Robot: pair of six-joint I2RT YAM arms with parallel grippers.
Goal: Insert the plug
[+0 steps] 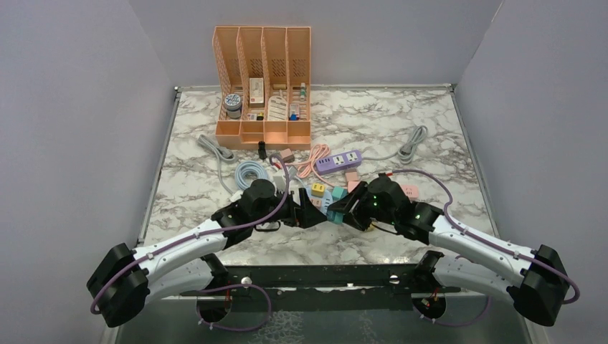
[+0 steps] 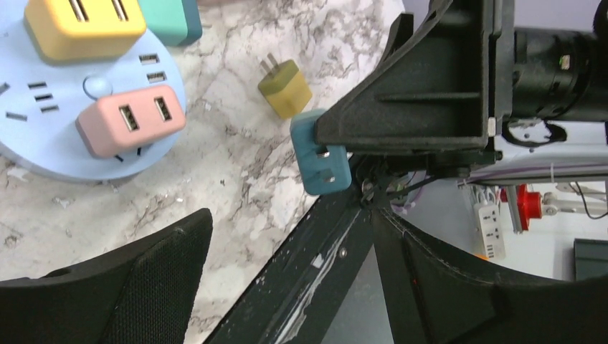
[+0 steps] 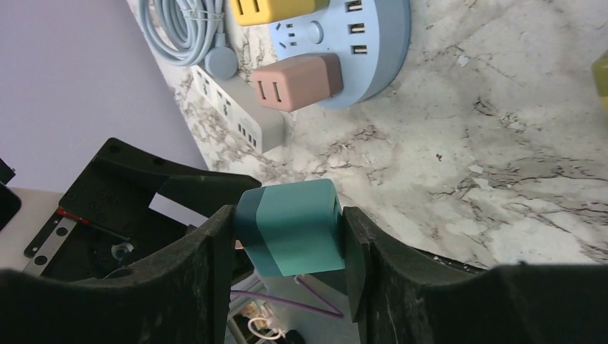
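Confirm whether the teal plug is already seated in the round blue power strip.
No, the right gripper holds the teal plug between its fingers, apart from the round blue power strip.

Lab cell: wall-screened marble table (image 1: 373,115)

The plug (image 3: 290,228) is smooth matt plastic, the table (image 3: 502,158) glossy marble

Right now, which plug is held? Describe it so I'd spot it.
Near the marble table's near edge, the right gripper clamps a teal plug. Unlike the pink plug and the yellow plug, it is off the round blue strip.
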